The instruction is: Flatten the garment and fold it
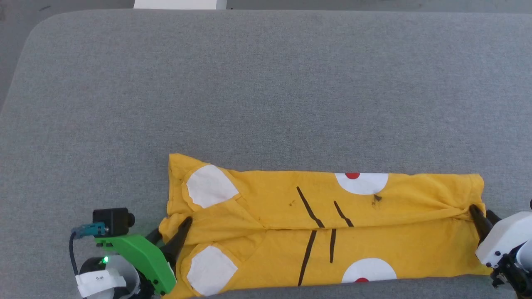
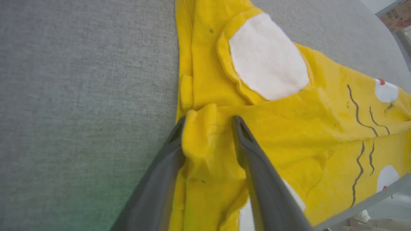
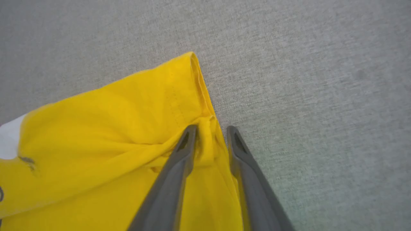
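The mustard-yellow garment lies folded lengthwise into a long band near the grey table's front edge, showing white patches, red dots and black whisker lines. My left gripper sits at its left end. In the left wrist view the garment bunches into a small fold between the parted fingers of that gripper. My right gripper is at the right end; there its fingers stand slightly apart astride a pinched ridge of the garment hem.
The grey fabric-covered table stretches wide behind the garment, with rounded far corners. The garment's lower edge lies along the table's front edge. A white object sits beyond the far edge.
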Controlling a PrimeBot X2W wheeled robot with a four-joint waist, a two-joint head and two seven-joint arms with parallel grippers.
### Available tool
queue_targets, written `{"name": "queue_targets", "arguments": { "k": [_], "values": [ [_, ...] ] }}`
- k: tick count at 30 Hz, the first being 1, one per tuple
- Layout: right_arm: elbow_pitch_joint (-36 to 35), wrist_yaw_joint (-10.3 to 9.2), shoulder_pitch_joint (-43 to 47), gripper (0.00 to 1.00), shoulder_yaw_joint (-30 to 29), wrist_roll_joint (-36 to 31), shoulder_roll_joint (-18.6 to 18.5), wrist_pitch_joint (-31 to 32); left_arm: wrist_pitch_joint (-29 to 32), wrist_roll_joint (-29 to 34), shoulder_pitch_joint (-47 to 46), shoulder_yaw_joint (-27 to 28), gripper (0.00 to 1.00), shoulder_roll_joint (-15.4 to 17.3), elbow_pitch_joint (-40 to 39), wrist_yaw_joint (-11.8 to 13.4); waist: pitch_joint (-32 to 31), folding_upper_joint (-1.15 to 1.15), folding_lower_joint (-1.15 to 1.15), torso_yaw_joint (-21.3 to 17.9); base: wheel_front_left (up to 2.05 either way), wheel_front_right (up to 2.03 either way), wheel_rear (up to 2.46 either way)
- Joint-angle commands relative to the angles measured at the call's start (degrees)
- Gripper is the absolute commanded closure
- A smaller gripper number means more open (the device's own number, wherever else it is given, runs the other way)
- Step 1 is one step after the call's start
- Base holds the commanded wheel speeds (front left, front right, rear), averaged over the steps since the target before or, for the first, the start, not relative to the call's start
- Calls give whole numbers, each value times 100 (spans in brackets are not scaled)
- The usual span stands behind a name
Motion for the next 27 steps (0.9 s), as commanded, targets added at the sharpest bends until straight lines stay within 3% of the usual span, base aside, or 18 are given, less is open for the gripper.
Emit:
{"name": "queue_targets", "arguments": {
  "k": [1,8,13,16,22,27],
  "values": [
    [81,-9,-93,0,16,1,-8,-45,-55,73,-100,12,0,-27,59,64,-14,0,0,10,0,0,0],
    [-111,-9,39,0,46,228,-49,138,-358,91,85,191,0,12,-311,179,-184,0,0,31,0,0,0],
    [-1017,-9,595,0,-58,532,41,375,-1810,438,648,947,0,-206,-1233,843,-423,0,0,-3,0,0,0],
    [-1288,-9,772,0,-87,488,79,391,-2358,667,895,1214,0,-411,-1537,1033,-480,0,0,-29,0,0,0],
    [-1370,-9,929,0,-60,250,34,339,-2536,2354,1219,1476,0,-681,-1990,1259,-555,0,0,-2,0,0,0],
    [-905,-9,910,0,6,-3,-133,245,-2539,3072,1503,1433,0,-1125,-1894,1113,-596,0,0,123,0,0,0]
  ]
}}
